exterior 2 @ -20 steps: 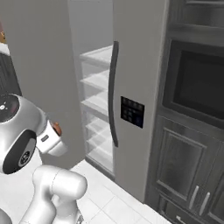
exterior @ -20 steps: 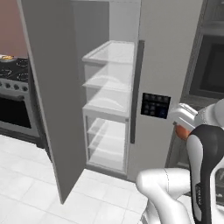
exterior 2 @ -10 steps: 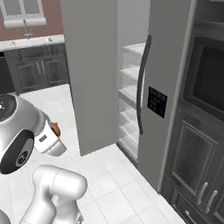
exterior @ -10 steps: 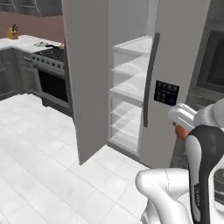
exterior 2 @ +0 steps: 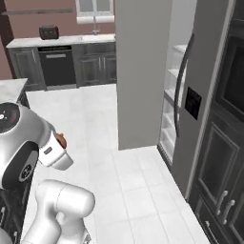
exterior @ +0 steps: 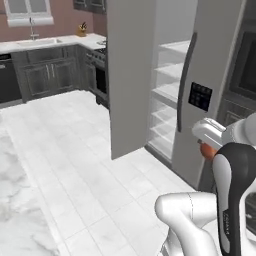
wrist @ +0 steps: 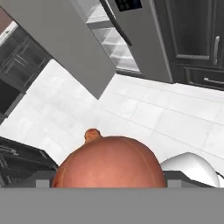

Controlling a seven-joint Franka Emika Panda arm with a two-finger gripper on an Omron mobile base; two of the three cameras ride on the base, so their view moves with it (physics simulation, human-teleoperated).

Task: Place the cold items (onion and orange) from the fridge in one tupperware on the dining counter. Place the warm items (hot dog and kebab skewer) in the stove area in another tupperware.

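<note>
The end effector is clamped on the onion. In the hand view the round brown onion sits right up close, between the two dark tips at the bottom, with its little stem pointing up. In the left base view a bit of the onion peeks out by the white arm, and in the right base view it peeks out just beside the arm's big round joint.

Under the arm is the white tile floor. Past that stands the fridge. Its left door is swung wide open, and its right door with the long dark handle is closed. The shelves inside look bare and white.

Far back along the wall are dark cupboards, a sink on the desk under a window, and a stove.
</note>
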